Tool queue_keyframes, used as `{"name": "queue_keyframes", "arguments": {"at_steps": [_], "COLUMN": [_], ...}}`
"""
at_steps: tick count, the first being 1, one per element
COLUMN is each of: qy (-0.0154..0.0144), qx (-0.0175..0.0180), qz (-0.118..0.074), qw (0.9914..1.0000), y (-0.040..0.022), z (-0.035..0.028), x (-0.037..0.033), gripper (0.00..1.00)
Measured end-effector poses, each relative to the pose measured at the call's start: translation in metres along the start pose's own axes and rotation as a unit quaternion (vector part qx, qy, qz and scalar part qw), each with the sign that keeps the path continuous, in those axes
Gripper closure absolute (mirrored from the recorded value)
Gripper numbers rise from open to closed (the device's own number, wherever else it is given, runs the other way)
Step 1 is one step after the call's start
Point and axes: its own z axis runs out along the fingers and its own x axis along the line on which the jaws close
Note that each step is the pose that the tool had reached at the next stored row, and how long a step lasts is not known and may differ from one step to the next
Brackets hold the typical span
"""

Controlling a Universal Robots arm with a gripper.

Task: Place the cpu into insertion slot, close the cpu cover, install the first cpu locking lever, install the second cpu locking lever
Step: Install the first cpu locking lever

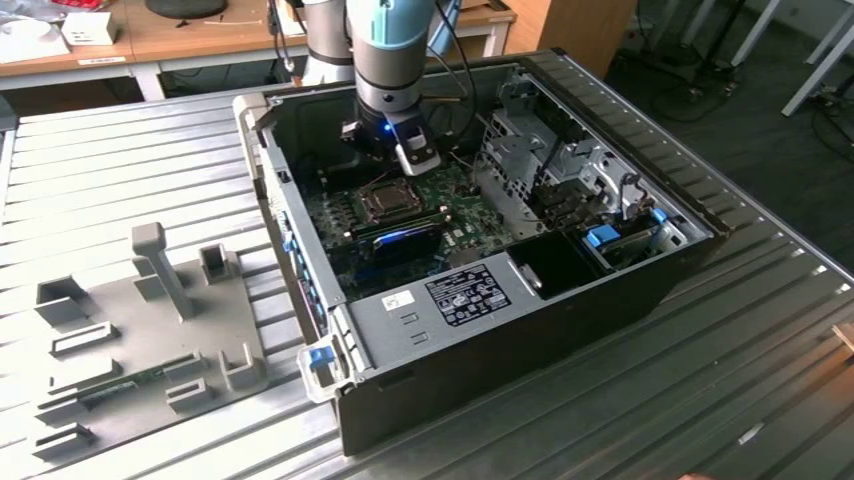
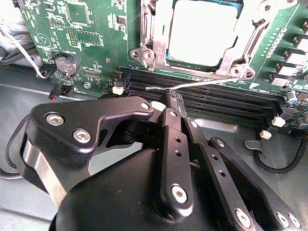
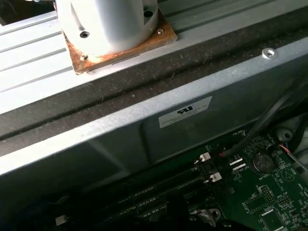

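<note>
The cpu lies flat in the insertion slot, its pale top showing through the cut-out of the cpu cover, which lies down over it. A thin silvery locking lever runs along the socket's edge, standing slightly off the board. My gripper is shut, its black fingertips right beside that lever's free end, over the memory slots; whether they touch the wire I cannot tell. In the exterior view the arm reaches down into the open computer case, just behind the socket.
Long black memory slots run next to the socket. A coin battery and cables lie nearby. The case's walls and drive cage hem the board in. A grey fixture plate lies at the exterior view's left.
</note>
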Motion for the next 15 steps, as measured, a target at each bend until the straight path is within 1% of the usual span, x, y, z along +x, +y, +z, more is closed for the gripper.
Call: {"name": "queue_keyframes", "arguments": {"at_steps": [8, 15], "qy": [-0.0007, -0.0021], "qx": [0.0001, 0.0001], "qz": [0.002, 0.005], "qw": [1.00000, 0.99998], "y": [-0.0019, -0.0030], "z": [0.0018, 0.0044], "x": [-0.0010, -0.0010], "gripper": [0.90, 0.90]}}
